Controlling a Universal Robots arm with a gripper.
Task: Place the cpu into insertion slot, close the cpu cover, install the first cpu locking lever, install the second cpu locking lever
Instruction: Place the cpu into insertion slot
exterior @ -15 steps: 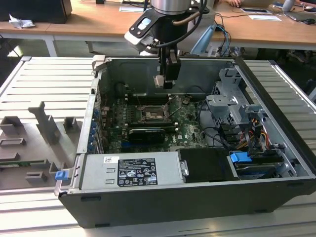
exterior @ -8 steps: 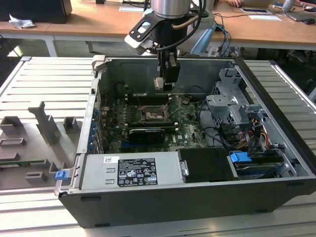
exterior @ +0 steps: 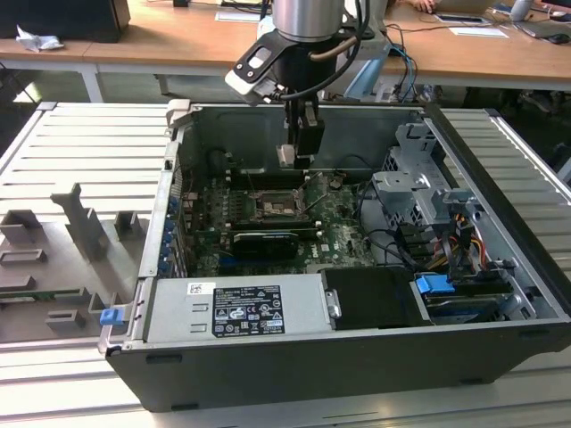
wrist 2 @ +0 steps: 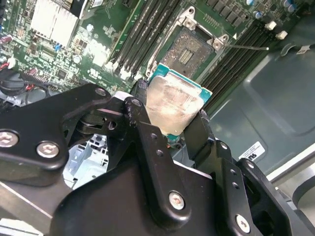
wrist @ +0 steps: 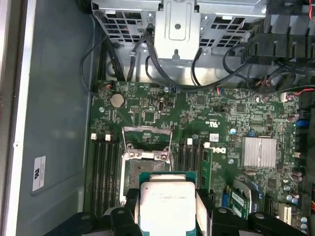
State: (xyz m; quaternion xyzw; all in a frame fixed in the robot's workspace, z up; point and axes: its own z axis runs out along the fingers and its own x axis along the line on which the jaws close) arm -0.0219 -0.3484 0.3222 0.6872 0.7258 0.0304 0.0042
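We see a ribbed metal worktop [exterior: 89, 152] carrying the open computer case [exterior: 312, 374] beneath the tool [exterior: 297, 159], with grey fixture blocks [exterior: 85, 223] well aside.

The arm [exterior: 309, 20] stands over the scene with its last silvery segment upright, and under it the black gripper [exterior: 300, 153] points straight down. A pale flat wrist module [exterior: 254, 67] is fixed at the joint, on the exterior view's left. In both wrist views the two black fingers [wrist 2: 142, 110] press from opposite sides on the cpu [wrist 2: 173, 98] and hold it by its edges, clear between the tips.
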